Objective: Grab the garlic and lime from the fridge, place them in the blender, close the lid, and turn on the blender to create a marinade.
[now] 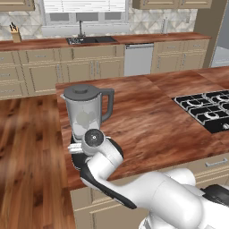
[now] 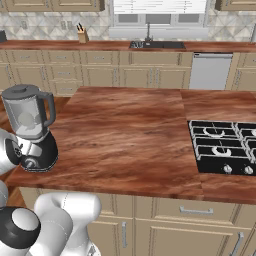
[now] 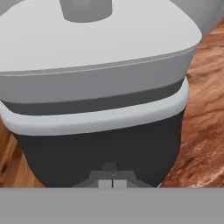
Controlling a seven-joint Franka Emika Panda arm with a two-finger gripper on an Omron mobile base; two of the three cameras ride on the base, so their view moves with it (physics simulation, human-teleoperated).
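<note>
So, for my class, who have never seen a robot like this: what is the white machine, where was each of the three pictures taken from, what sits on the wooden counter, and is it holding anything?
The white machine is a robot arm in a computer-drawn kitchen. Two pictures come from cameras on its base, behind it to the left and right. The third looks out from its hand, right up against the blender's black base. On the wooden counter stand a blender, its lid on, and a built-in stove. The hand is shut and holds nothing.

Lidded blender near the island counter's left corner; contents apparently pale.
</note>
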